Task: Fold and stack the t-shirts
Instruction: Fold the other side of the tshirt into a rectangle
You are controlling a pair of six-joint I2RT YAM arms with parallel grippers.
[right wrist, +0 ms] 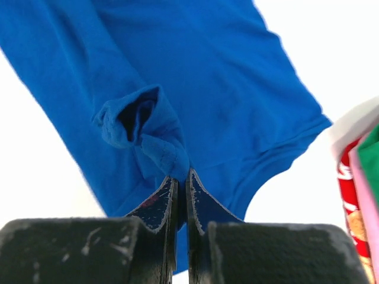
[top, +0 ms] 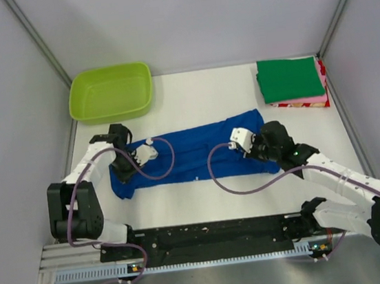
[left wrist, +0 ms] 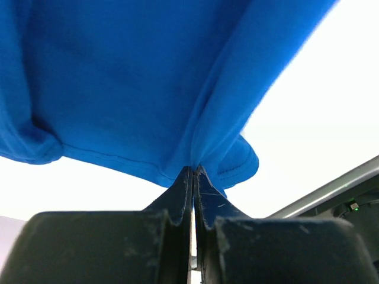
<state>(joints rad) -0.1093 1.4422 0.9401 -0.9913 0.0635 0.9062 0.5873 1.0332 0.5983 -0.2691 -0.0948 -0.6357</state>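
White links with black joints on left arm (top: 86,170) and right arm (top: 340,179); mauve cables (top: 251,191); scuffed black left gripper (left wrist: 193,170).

Bright even light, soft shadows; wrist cams blow table (left wrist: 320,118) white.

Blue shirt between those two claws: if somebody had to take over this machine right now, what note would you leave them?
Left gripper: shut on the blue shirt at its left end.
Right gripper: shut on a bunched bit of cloth at the shirt's right end.
The shirt lies across the middle of the table, apparently folded into a long band.
Done: a folded stack, green on top with pink and red below, in the far right corner.
Left: finish folding the blue shirt and put it on that stack.
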